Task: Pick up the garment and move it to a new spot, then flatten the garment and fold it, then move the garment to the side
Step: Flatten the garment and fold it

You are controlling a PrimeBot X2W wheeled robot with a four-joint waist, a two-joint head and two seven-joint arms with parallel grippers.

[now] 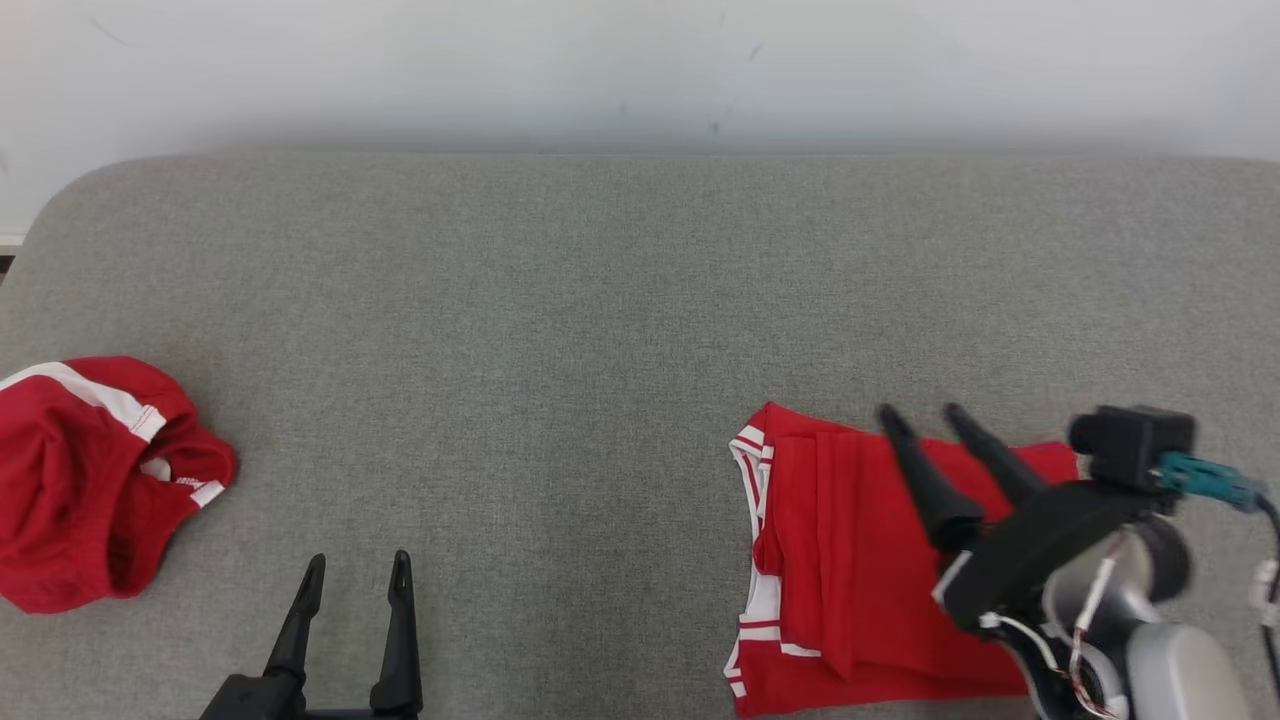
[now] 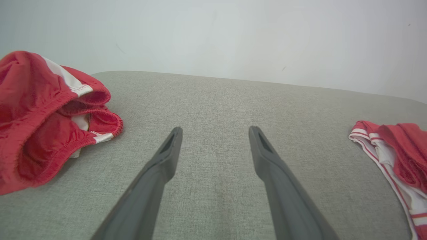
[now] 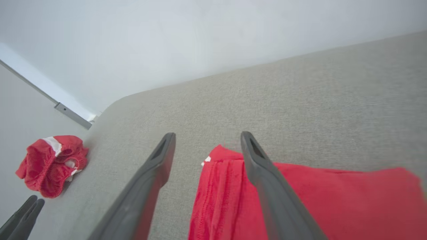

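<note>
The garment lies folded flat at the near right of the grey tabletop, its white-striped edge facing left and its creases running near to far. The arm hides its right part, so I cannot tell its long axis. The right pincer hangs over its far edge, fingers apart, gripping nothing. Bare tabletop stretches left and back to the far edge by the wall. A crumpled garment sits at the left edge. The left pincer stands apart, empty, near front. The left wrist view shows the stripes edge-on.
</note>
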